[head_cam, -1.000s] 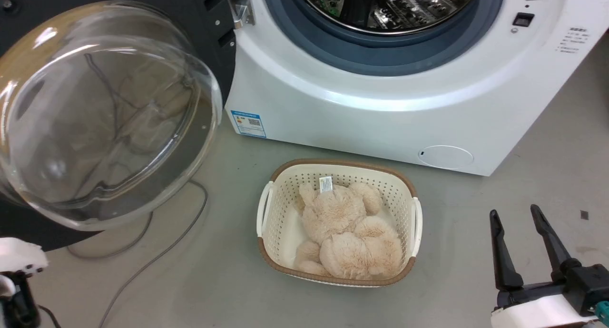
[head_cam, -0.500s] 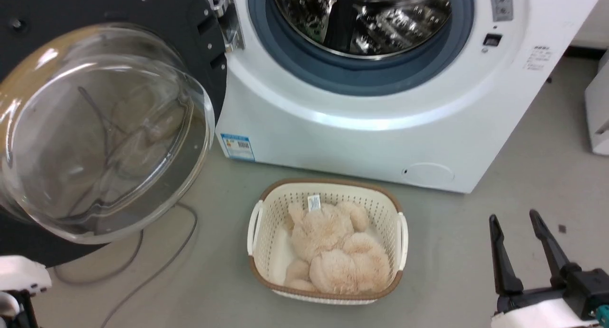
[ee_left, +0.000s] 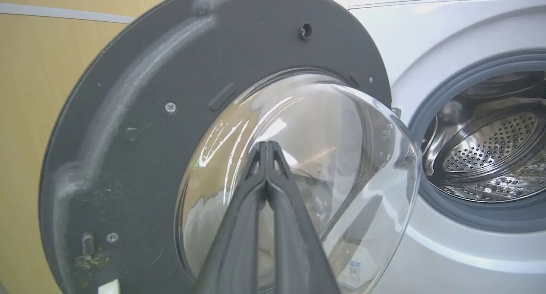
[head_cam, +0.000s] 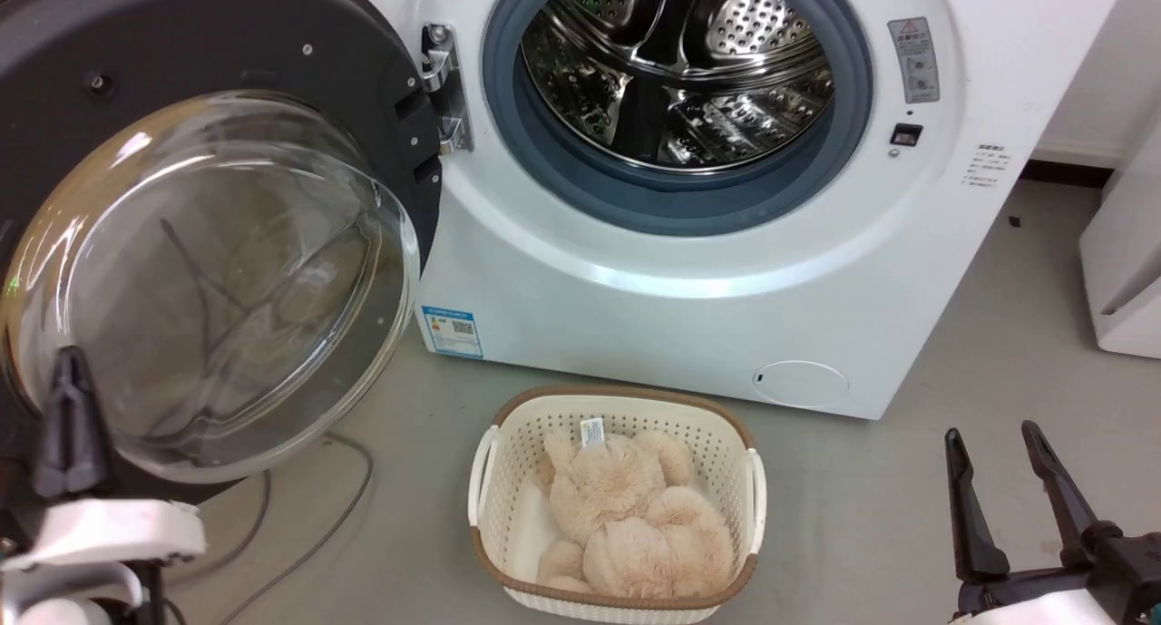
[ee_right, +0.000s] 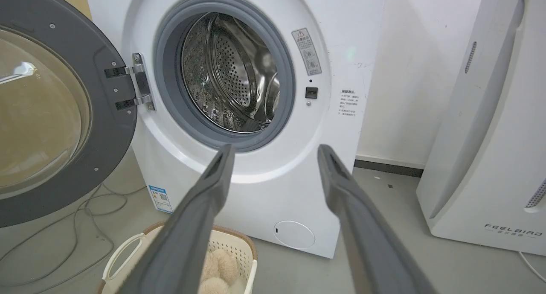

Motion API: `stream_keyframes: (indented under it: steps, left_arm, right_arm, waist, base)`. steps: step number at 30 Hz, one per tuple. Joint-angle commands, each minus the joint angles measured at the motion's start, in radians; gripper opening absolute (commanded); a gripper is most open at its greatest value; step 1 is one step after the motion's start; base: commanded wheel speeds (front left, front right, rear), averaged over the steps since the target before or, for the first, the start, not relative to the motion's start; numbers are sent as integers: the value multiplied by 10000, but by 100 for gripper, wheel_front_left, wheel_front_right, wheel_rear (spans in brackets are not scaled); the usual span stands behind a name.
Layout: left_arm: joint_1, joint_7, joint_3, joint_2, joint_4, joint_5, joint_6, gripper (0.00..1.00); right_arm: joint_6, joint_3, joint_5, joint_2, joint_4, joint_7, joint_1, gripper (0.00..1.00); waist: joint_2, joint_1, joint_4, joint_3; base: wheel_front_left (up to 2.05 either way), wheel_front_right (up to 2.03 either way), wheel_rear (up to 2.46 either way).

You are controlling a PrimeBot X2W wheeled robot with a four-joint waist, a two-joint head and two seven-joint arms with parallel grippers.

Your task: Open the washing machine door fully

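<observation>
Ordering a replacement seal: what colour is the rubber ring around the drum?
Blue-grey. The gasket shows best in the head view.

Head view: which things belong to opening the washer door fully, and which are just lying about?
Job: washing machine door, washing machine, left tool shut, pointing at the door's glass.
Lying about: basket, plush toy in it, floor cable, white appliance, right tool open and idle.

The washing machine door [head_cam: 209, 253] is matt dark plastic around clear glossy glass; the washing machine [head_cam: 689, 307] smooth glossy white, its drum [head_cam: 671, 81] shiny perforated metal (the plush toy [head_cam: 635, 525], lower centre, fluffy cloth)
</observation>
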Motion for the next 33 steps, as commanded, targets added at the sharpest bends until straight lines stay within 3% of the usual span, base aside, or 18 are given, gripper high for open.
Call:
stream_keyframes:
  steps: [1, 11, 12, 13, 14, 26, 33]
  left_arm:
    - [238, -15, -104, -147, -233, 63, -96, 0]
    - [957, -15, -1162, -806, -904, 171, -491, 0]
    - [992, -15, -1298, -838, -846, 161, -528, 32]
    - [1006, -15, -1389, -872, -810, 119, -556, 91]
    - [1003, -15, -1451, -901, -808, 79, -575, 100]
    - [1074, -15, -2396, -1088, -133, 240, -686, 100]
    - [1285, -15, -2696, -1174, 361, 493, -249, 100]
  right_arm:
    - [8, -26, 102, 30, -42, -44, 131, 100]
    - [8, -99, 79, 30, -163, -44, 218, 100]
    - [8, -83, 72, 30, -162, -44, 224, 100]
    - [8, -62, 64, 30, -162, -44, 224, 100]
    - [8, -49, 60, 30, -168, -44, 224, 100]
    - [8, 50, 15, 30, -343, -44, 194, 100]
    - [8, 223, 1, 30, -422, -44, 266, 100]
  waist:
    - [0, 1, -87, -57]
    - [0, 1, -608, -208]
    - [0, 1, -673, -228]
    - [0, 1, -747, -246]
    - [0, 1, -817, -264]
    - [0, 1, -1546, -371]
    - [0, 1, -1865, -427]
  base:
    - [0, 0, 0]
    - [0, 0, 0]
    - [0, 0, 0]
    - [0, 0, 0]
    - [0, 0, 0]
    - [0, 0, 0]
    - [0, 0, 0]
